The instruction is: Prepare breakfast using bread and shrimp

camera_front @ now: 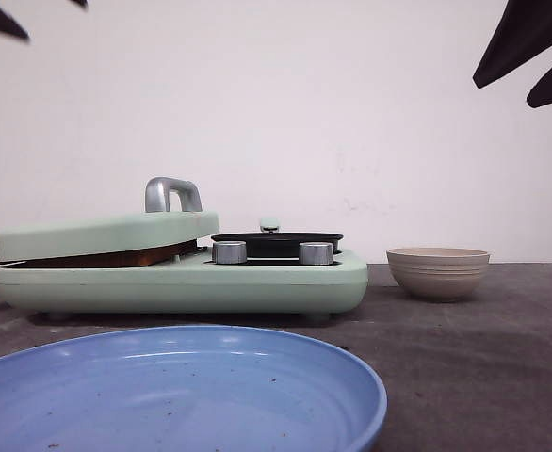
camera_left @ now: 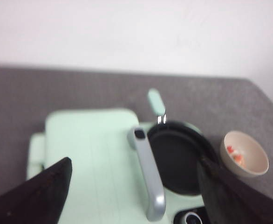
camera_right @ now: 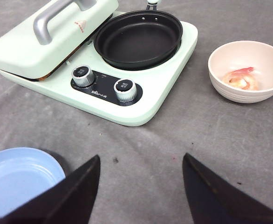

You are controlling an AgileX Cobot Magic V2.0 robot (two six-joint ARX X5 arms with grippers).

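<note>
The shrimp [camera_right: 241, 77] is an orange-red piece lying in the beige bowl [camera_right: 248, 70], to the right of the mint-green breakfast maker [camera_right: 141, 105]. It also shows in the left wrist view as the shrimp [camera_left: 236, 156]. The maker's sandwich lid [camera_front: 106, 234] is down. A brown strip [camera_front: 116, 256] shows in the gap under it, and I cannot tell whether that is the bread. My left gripper [camera_left: 134, 161] hangs open above the lid's silver handle [camera_left: 148, 177]. My right gripper [camera_right: 141, 155] is open over bare table in front of the maker, holding nothing.
An empty black pan [camera_right: 139, 32] sits on the maker's right half, behind two silver knobs [camera_right: 83, 76]. A blue plate [camera_front: 177, 391] lies at the near edge of the table. Dark fingers [camera_front: 526, 38] of the right arm hang high at the top right.
</note>
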